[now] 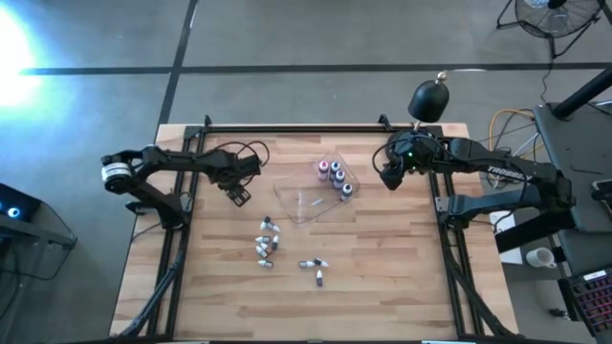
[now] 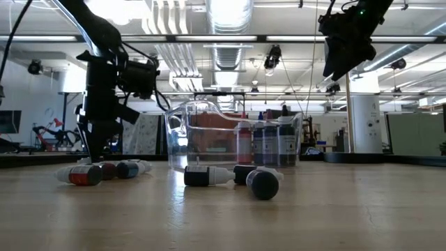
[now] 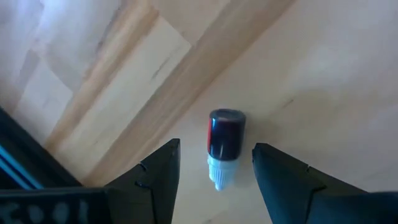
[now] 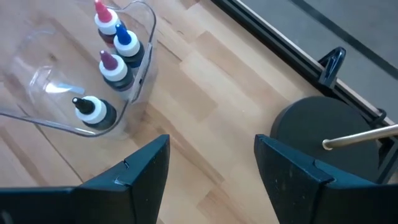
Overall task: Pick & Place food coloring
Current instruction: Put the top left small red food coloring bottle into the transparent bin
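Between left pincer (image 3: 214, 171) fingers, on bare desk (image 1: 382, 277): one red bottle (image 3: 224, 146) lying flat, pincer wide, not gripping.
Step judged: pick approach. Next: descend, close across bottle body, carry to tray (image 1: 304, 203).
Count: four bottles upright in tray (image 4: 112, 50); about eight loose on desk, exact number unclear.
Right pincer (image 1: 390, 177) raised beside tray, wide, empty.
One lamp (image 1: 428, 98).

Lighting is bright but uneven. Glare whitens the floor (image 1: 19, 48) at upper left overhead. Ceiling lights (image 2: 230, 10) bloom; nearest bottles (image 2: 263, 183) appear slightly soft.
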You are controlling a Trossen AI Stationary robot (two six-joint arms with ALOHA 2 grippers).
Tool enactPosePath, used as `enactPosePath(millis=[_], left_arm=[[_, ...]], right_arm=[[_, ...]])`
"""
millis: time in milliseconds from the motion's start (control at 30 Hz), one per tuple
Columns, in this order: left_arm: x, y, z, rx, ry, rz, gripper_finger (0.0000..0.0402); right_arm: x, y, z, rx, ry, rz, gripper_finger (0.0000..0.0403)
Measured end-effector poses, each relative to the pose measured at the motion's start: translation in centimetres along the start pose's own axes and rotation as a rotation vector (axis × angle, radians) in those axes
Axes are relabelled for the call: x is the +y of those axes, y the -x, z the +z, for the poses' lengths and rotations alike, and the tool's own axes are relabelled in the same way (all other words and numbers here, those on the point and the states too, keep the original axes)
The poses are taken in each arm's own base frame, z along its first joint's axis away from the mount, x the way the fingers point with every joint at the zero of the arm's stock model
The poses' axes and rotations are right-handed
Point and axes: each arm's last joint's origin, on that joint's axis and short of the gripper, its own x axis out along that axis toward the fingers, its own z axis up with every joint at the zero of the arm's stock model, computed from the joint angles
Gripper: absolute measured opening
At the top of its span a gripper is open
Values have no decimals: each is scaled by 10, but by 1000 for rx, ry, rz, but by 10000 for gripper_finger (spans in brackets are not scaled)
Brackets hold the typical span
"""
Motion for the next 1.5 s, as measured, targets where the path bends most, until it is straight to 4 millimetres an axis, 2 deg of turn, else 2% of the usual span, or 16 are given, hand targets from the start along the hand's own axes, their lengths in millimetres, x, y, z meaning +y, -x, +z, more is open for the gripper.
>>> enactPosePath(millis=[300,600,800,967,1033,1100,1367,1500], left_arm=[[0,-7,-4,13,-50,-14,165],[-3,-15,-2,59,-53,-47,89],[-4,-17,-3,80,-28,-57,63],[-4,-11,2,84,39,-94,43],[-6,-1,7,77,71,-148,40],[-6,16,15,14,106,-192,40],[-16,108,40,-432,187,-234,38],[-39,143,62,-662,132,-461,38]], right_arm=[[0,0,0,2,-4,6,228],[0,0,0,0,-6,8,228],[0,0,0,-1,-6,8,228],[0,0,0,-1,-6,8,228],[0,0,0,-1,-5,8,228],[0,0,0,-1,-5,8,228],[0,0,0,0,-15,8,228],[0,0,0,0,-45,8,228]])
